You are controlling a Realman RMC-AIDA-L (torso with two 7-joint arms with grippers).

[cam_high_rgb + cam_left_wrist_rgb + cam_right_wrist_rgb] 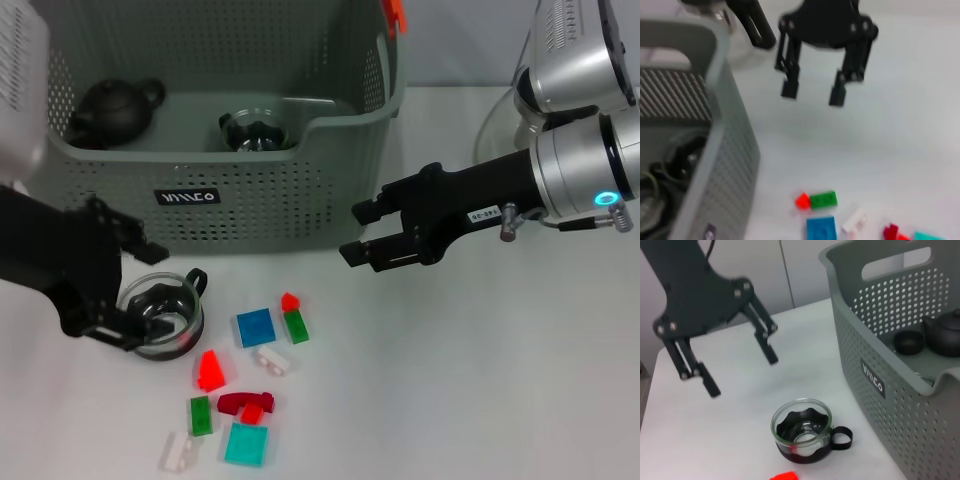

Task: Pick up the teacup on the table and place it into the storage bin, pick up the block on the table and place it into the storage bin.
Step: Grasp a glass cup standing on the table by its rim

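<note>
A glass teacup (163,313) with a dark insert and black handle stands on the white table in front of the storage bin (300,205). My left gripper (140,295) is open at the cup's left side, one finger toward the bin and one toward me. In the right wrist view the left gripper (742,374) hangs above the table, apart from the teacup (802,435). Several small blocks lie right of the cup, among them a blue block (254,327) and a red block (211,370). My right gripper (355,233) is open and empty before the bin's right corner.
The grey bin (880,340) holds a black teapot (112,108) and a glass vessel (258,132). More blocks, green (296,326), white (272,360) and teal (246,444), lie near the table's front. The right gripper (812,92) hovers beyond the blocks in the left wrist view.
</note>
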